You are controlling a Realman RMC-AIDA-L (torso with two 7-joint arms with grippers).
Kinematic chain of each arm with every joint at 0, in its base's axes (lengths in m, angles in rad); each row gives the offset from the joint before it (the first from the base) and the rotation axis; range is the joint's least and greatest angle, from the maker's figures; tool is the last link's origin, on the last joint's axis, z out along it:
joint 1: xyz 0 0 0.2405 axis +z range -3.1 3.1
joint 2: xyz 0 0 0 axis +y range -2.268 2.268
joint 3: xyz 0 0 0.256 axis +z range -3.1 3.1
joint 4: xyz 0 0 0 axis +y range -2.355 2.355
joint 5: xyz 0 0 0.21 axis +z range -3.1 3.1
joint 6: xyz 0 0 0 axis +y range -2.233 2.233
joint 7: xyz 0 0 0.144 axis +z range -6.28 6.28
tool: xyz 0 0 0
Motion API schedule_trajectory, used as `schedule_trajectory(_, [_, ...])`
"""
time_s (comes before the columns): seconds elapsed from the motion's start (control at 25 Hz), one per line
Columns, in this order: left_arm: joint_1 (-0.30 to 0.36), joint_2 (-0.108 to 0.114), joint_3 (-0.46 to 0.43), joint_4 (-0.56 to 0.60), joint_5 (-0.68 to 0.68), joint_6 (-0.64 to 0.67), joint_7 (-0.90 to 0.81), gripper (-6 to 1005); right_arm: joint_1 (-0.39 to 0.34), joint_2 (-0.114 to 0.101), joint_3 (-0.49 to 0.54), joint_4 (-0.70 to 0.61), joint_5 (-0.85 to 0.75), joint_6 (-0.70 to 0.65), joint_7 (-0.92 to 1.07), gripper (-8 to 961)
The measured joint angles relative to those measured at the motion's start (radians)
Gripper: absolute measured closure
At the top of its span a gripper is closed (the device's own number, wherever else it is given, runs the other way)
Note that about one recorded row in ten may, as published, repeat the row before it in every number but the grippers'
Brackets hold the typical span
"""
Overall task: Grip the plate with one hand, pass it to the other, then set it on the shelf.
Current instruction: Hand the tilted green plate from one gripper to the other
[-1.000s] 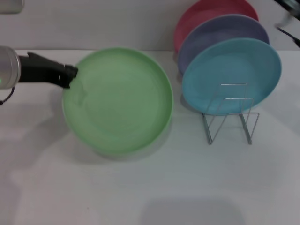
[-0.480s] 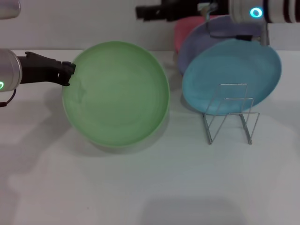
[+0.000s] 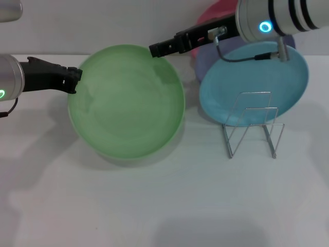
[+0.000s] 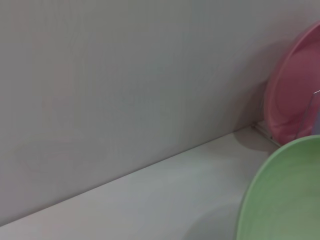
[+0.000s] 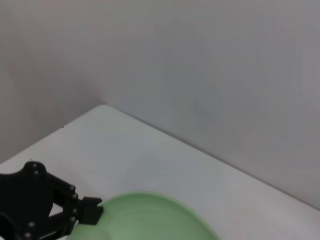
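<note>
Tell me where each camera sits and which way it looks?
Head view: high on the robot, looking down at the white table; both arms show, left gripper pinching the round light green plastic plate, right gripper at its far rim.
Left wrist view: looks along the wall; no own fingers.
Right wrist view: faces the left gripper.
All three share the plate.

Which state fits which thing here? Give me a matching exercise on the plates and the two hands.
Things:
1. round light green plastic plate
2. round turquoise plastic plate
3. black left hand
4. black right hand

States:
A. at the green plate's far rim
B. standing in the silver wire rack
C. shut on the green plate's left rim
D. held above the table

Pairs: 1-D, 2-B, 3-C, 4-A
</note>
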Motion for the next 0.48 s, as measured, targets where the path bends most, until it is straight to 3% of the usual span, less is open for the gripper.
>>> schedule_trajectory(0.48, [-0.007,0.000,-0.001,0.004,-0.002,-0.001,0.000,975,0.056,0.006,-0.047,-0.096,-0.042,-0.021,-0.002,135])
